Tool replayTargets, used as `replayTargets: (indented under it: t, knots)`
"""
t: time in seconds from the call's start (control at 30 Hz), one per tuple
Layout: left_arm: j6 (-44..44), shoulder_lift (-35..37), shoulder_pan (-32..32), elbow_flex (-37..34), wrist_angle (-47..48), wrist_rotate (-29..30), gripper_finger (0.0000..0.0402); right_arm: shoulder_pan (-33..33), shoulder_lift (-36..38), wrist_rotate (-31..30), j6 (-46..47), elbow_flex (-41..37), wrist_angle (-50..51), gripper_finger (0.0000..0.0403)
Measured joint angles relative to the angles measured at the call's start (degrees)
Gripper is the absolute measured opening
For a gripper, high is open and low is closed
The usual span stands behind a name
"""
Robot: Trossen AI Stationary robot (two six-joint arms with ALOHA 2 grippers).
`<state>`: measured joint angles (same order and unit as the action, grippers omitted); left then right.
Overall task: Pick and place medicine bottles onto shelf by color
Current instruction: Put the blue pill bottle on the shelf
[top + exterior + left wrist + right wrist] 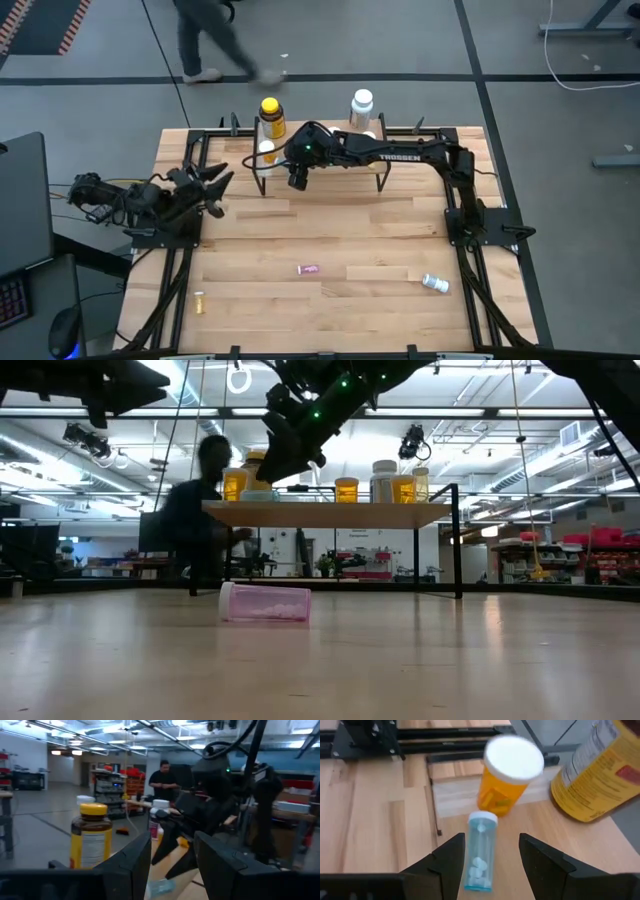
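1. On the low shelf, a light wooden plank on thin black legs at the table's far edge, we see a big yellow bottle with a yellow cap and a big white bottle.
2. In the right wrist view an orange vial with a white cap stands on the plank, and just in front of it a clear teal vial lies on its side with a few white pills inside.
3. The right gripper hangs over that lying vial with its fingers apart on either side of it; we cannot tell whether they touch it.
4. The left gripper sits at the table's left side with its fingers apart, holding nothing.
5. On the bare wooden tabletop lie a pink vial with pale contents, a small yellow vial and a white-and-teal vial.
6. From above, the right arm hides much of the shelf; in the low view its bottles are small and partly overlapped.
7. A blurred person walks beyond the table.
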<state>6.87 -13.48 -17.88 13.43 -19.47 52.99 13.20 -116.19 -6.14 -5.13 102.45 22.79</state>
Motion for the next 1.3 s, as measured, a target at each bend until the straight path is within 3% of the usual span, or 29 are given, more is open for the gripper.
replayTargets:
  t: [0.23,0.47,0.97,1.3]
  knots:
    - [-2.45,-0.02,3.92,0.02,8.00,-0.70,0.0158,-0.29,-0.08,-0.03,0.05,-0.02,-0.16,0.0196]
    - [-0.22,-0.02,7.65,1.05,7.69,-0.70,0.0158,-0.36,-0.08,-0.09,0.95,-0.02,-0.68,0.0196]
    - [-0.25,-0.02,7.81,5.53,14.37,-0.73,0.0158,-0.80,-0.08,-0.19,1.12,-0.06,1.28,0.0196]
    - [-3.14,-0.02,7.81,5.53,17.80,-0.74,0.0158,-0.69,0.01,-0.40,2.94,-7.02,-5.99,0.0196]
